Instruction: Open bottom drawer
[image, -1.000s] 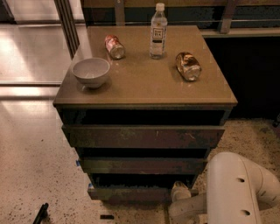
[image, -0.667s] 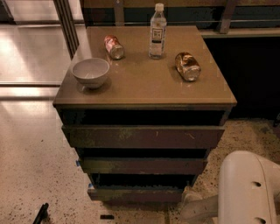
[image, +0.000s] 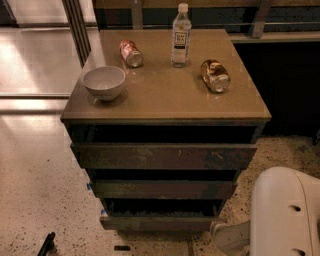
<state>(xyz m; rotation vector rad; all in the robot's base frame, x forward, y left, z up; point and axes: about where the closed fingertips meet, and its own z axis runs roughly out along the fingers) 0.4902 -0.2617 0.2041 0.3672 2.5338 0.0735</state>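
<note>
Bottom drawer (image: 160, 223) is the lowest of three dark brown flat fronts in the bench (image: 165, 102), right at floor level and lower centre in the camera view. It is pulled out a little: a strip of dull grey-green inner floor shows behind the top edge of its front. No handle on it.

Gripper (image: 223, 234) is low at the bottom right, a pale piece sticking out left from the big white arm (image: 286, 215). It sits just beside the drawer's right end, at about the same height as the front, near the floor. The drawer lies to the gripper's left. Can't tell if they touch, and can't tell if the gripper is open or closed, since only a pale stub shows.

Middle drawer (image: 162, 190) is above the bottom one, with a dark gap over it. Top drawer (image: 165, 156) has the widest front, with pale scratches and a dark gap under the bench top.

On the bench top:
- White bowl (image: 103, 82), upright, at the left front.
- Red can (image: 131, 53) on its side, at the back left.
- Clear bottle (image: 180, 37) with a white cap, upright, at the back centre.
- Brown-gold can (image: 215, 76) on its side, to the right of the bottle.

The bowl and red can are close together; the other two are well apart.

The floor (image: 40, 190) is speckled and pale. A black object (image: 46, 245) is at the bottom left, and a small dark bit (image: 121, 248) lies on the floor just below the drawer's left end.
</note>
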